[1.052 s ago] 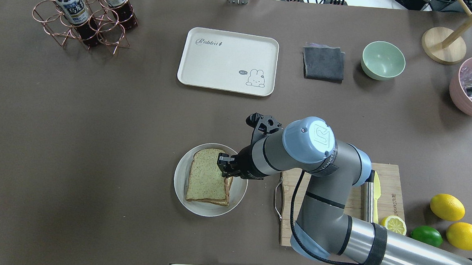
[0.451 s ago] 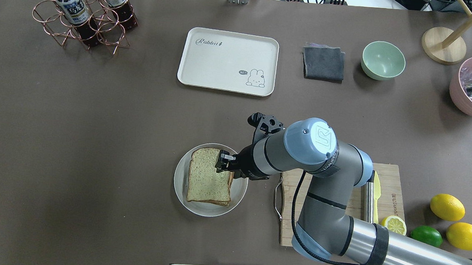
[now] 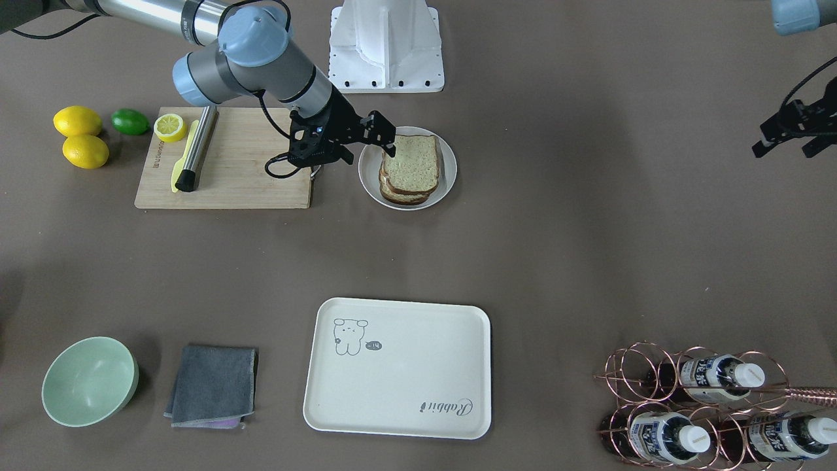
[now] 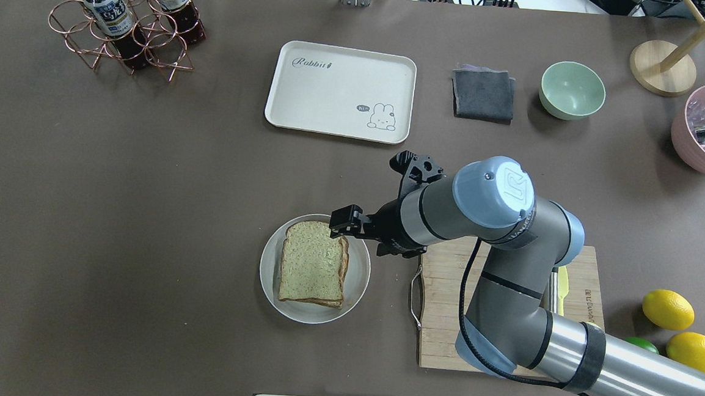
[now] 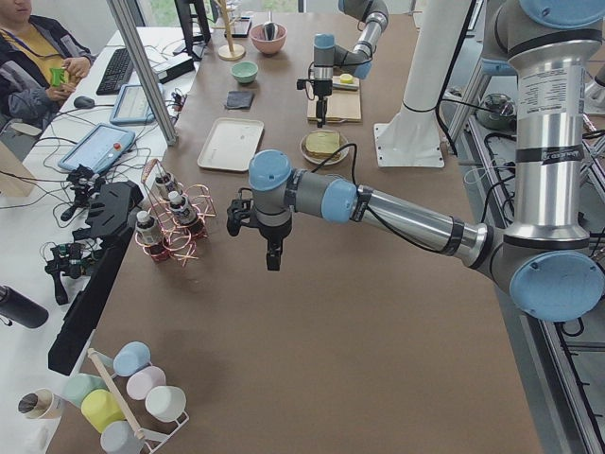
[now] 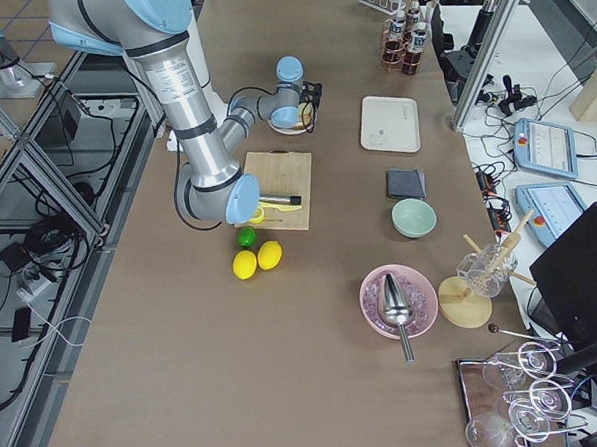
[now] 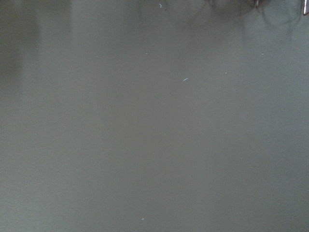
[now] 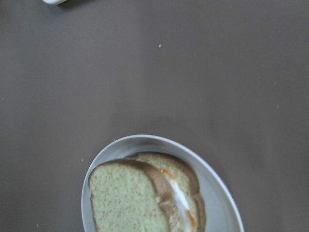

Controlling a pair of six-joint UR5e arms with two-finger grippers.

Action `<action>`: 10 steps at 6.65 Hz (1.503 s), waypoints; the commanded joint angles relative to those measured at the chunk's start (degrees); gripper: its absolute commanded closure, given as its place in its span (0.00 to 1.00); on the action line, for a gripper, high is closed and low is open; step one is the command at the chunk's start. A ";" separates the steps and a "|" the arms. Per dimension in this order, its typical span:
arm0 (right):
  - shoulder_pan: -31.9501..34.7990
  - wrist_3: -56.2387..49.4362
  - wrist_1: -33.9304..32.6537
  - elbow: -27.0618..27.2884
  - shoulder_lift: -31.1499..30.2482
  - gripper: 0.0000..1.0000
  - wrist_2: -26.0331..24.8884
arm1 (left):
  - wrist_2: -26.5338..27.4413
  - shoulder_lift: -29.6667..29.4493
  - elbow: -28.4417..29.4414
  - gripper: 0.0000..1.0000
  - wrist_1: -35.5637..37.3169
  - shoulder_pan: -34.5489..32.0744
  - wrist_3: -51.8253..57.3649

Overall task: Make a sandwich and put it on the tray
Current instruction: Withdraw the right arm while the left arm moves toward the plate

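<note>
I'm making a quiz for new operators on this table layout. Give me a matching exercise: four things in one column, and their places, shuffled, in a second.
Things:
1. sandwich
2. lemon half
3. grey cloth
4. bottles

Places:
A. in the copper wire rack
B. on the wooden cutting board
C. on the round white plate
D. between the tray and the green bowl

Pairs: 1-C, 2-B, 3-D, 4-A.

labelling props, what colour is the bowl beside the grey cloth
Pale mint green bowl, plain with no pattern; clearest in the front-facing view.
</note>
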 commanded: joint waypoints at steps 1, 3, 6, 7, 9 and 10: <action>7.91 -4.92 -0.33 0.79 -4.23 0.00 7.47 | 1.39 -7.09 0.05 0.03 -5.09 10.51 -18.61; 16.35 -12.40 -0.33 1.15 -8.98 0.00 16.44 | 7.24 -14.65 -0.12 0.03 -5.09 22.26 -31.09; 26.11 -21.46 -0.42 2.11 -16.97 0.00 24.72 | 11.06 -21.96 4.95 0.06 -5.97 32.51 -32.31; 27.27 -24.96 -0.42 2.12 -20.22 0.00 24.74 | 11.15 -23.38 6.01 0.08 -5.97 33.74 -34.83; 29.39 -34.09 -0.42 3.35 -27.34 0.00 25.09 | 14.72 -24.53 7.08 0.16 -5.97 36.90 -37.14; 30.96 -40.66 -0.42 3.43 -30.42 0.00 25.18 | 16.32 -26.02 7.95 0.19 -5.97 38.75 -37.32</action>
